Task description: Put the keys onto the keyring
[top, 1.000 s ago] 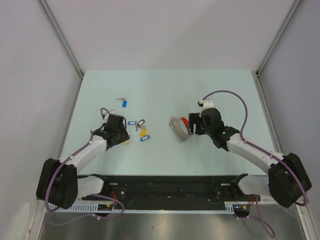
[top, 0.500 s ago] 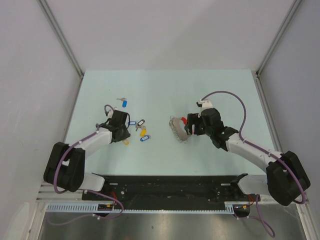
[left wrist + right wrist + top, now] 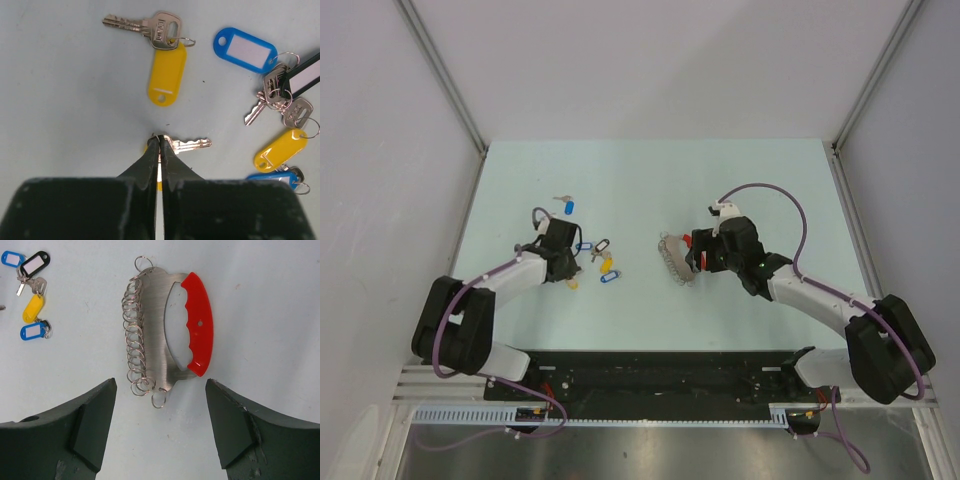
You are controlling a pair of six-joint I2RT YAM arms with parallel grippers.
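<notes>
Left arm (image 3: 500, 278) drew in, left pincer (image 3: 159, 139) clenched at key (image 3: 190, 145) (right pincer (image 3: 160, 385) agape).

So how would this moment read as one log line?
left gripper: shut on yellow-tagged key | right gripper: open at keyring | keys: none threaded

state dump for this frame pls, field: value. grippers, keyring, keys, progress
left gripper: shut, tips closed on the head of a yellow-tagged key that lies on the table
right gripper: open, a finger on each side of the keyring, no contact visible
keyring: flat on the table, its split rings empty
other keys: loose on the table beside the left gripper, tags blue, yellow and dark
progress: no key on the keyring yet
</notes>
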